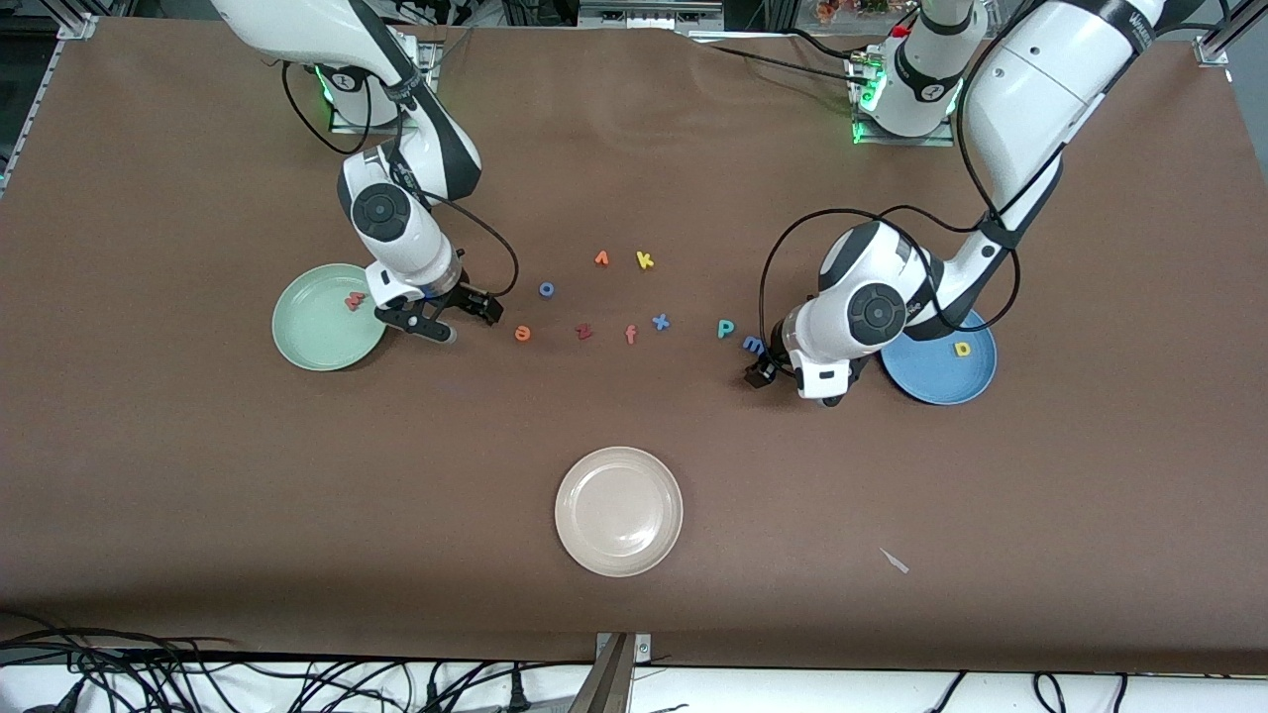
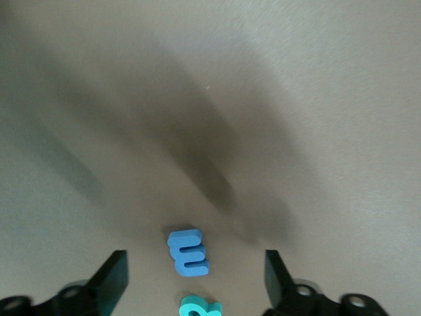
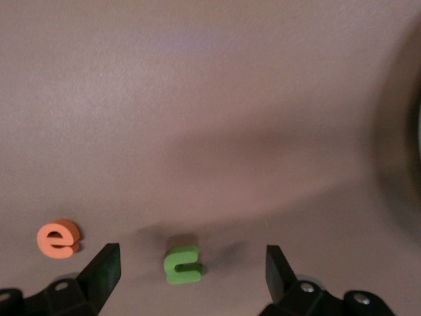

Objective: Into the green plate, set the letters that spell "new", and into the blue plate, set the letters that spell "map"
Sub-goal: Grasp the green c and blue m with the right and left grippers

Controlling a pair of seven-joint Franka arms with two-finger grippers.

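Hanging low over the brown table (image 1: 198,475), the right gripper (image 1: 433,319) sits at the middle left of the front view, just beside the green plate (image 1: 315,335); its fingers (image 3: 100,273) stand wide apart with nothing held, and the green n (image 3: 182,264) lies flat on the table between them in the right wrist view; the orange e (image 3: 58,238) lies near it, outside the fingers, and shows in the front view at the middle; the pink-red w (image 1: 355,300) lies in the green plate, near its rim; the left gripper (image 1: 792,376) hangs low at the middle right of the front view, just beside the blue plate (image 1: 941,381); its fingers (image 2: 110,282) are apart too and hold nothing; the blue m (image 2: 188,252) lies flat on the table between them, toward the bottom of the left wrist view, and the teal p (image 2: 200,307) peeks in at the bottom edge; the yellow d (image 1: 962,349) lies in the blue plate; more letters lie in the middle of the front view, a yellow k (image 1: 644,259), a blue o (image 1: 546,289), a blue x (image 1: 660,321), a dark red z (image 1: 583,332) and an orange f (image 1: 630,335); a beige plate (image 1: 619,511) sits lower in the middle.
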